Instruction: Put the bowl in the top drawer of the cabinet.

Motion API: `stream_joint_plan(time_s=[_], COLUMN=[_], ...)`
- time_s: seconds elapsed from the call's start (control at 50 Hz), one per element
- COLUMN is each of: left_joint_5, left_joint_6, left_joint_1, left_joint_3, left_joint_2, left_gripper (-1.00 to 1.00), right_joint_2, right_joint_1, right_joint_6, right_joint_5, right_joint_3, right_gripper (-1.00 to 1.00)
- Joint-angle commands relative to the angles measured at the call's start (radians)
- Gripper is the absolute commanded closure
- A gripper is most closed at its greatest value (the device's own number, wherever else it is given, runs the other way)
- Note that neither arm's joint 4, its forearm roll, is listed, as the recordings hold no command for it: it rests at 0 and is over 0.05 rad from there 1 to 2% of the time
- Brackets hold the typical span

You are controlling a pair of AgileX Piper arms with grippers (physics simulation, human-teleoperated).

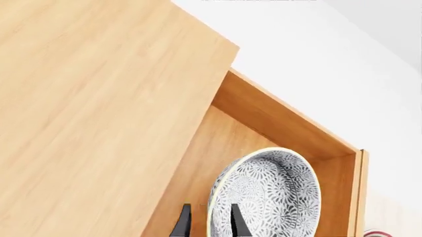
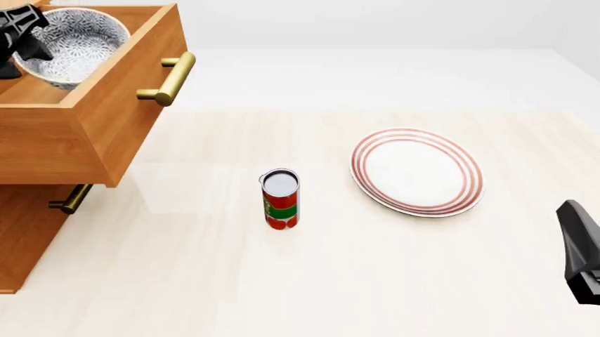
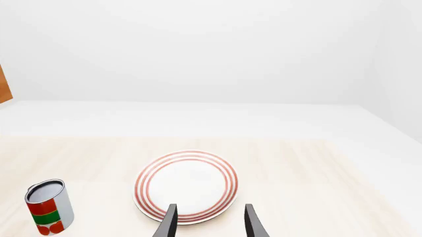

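The bowl (image 2: pixel 70 42) — wide, white, crowded with dark blue-grey squiggles inside and out — sits tilted in the pulled-out top drawer (image 2: pixel 112 105) of the orange-brown cabinet (image 2: pixel 28 232). The left gripper (image 1: pixel 209 222) has its jaws pinching the bowl's pale rim, one finger on each side. The drawer's brass bar handle (image 2: pixel 168 78) juts toward the worktop (image 2: pixel 310 281). The right gripper (image 3: pixel 209 222) hovers with jaws spread — off to the right of a red-ringed plate (image 2: pixel 417 172). A red-and-green can (image 2: pixel 280 199) stands upright beside the plate.
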Motion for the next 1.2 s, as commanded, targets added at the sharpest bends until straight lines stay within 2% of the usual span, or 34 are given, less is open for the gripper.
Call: stream_joint_plan(time_s=[0.02,0.64,1.04,1.2], left_joint_5=[-0.003,0.076,0.174,0.197], left_joint_6=[0.023,0.032,0.028,0.004], left_joint_1=[-0.001,-0.014,-0.055,-0.095], left_joint_3=[-0.015,-0.079,-0.111,-0.052], left_joint_2=[-0.006,-0.069,-0.231,-0.350], left_gripper=[-1.00,-1.00,-1.00,-1.00], right_joint_2=[0.003,-0.003,-0.004,0.003], right_joint_1=[0.000,0.000,0.000,0.000], right_joint_6=[0.000,0.000,0.000,0.000], right_joint_5=[-0.002,0.003,0.003,-0.003], right_joint_3=[0.000,0.000,0.000,0.000], right_gripper=[-1.00,-1.00,-1.00,-1.00])
